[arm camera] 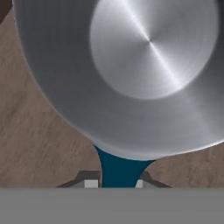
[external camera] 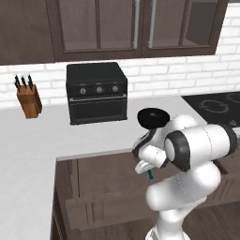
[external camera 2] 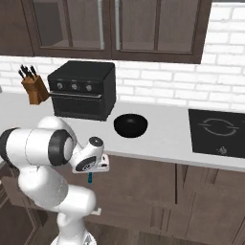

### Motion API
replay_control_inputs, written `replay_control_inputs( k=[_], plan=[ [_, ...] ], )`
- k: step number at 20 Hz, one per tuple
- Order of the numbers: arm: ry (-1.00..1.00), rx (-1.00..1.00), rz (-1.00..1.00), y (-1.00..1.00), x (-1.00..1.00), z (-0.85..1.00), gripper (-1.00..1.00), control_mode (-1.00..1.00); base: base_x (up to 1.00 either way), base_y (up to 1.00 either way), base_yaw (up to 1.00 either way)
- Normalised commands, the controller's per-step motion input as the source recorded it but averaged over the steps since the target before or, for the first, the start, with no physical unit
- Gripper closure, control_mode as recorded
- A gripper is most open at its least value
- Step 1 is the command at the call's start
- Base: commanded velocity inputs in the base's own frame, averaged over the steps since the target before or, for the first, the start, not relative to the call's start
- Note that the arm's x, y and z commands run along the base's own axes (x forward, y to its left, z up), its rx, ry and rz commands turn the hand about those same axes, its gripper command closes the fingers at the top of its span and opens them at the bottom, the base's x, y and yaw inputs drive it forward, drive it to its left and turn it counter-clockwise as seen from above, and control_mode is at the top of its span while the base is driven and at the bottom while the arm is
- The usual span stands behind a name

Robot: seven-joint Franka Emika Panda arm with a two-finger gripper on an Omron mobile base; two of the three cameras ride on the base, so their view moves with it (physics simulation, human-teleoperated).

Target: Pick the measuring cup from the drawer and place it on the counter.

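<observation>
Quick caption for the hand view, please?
Gripper shut on the measuring cup's teal handle above brown wood.

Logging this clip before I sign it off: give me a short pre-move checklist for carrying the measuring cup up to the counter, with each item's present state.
1. Pincer closed on the teal handle: ok; both fingertips flank it in the hand view.
2. Measuring cup level: cannot tell; the hand view looks straight into its bowl.
3. Cup lifted free of the drawer: cannot tell; brown wood lies behind it, gap unclear.
4. Handle below the counter edge: ok, so it must rise first.
5. Landing spot: ok; bare white surface between the black pan and the stovetop.
6. Oven away from the path: ok, it stands at the back.
</observation>
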Motion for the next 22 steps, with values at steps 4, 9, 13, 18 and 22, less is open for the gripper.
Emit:
replay_control_inputs(
  k=[4, 9, 13, 18, 22],
  plan=[
    [0.00, 0.00, 0.26, -0.09, -0.01, 1.00, 1.00, -1.00, 0.00, 0.00, 0.00],
    [0.01, 0.00, 0.40, -0.18, 0.04, 1.00, 1.00, -1.00, 0.00, 0.00, 0.00],
    [-0.03, 0.00, 0.15, -0.30, 0.49, 0.48, 1.00, -1.00, 0.00, 0.00, 0.00],
    [0.00, 0.00, 0.00, -0.03, 0.80, 0.01, 1.00, -1.00, 0.00, 0.00, 0.00],
    [0.00, 0.00, 0.00, 0.00, 1.00, 0.01, 1.00, -1.00, 0.00, 0.00, 0.00]
  ],
)
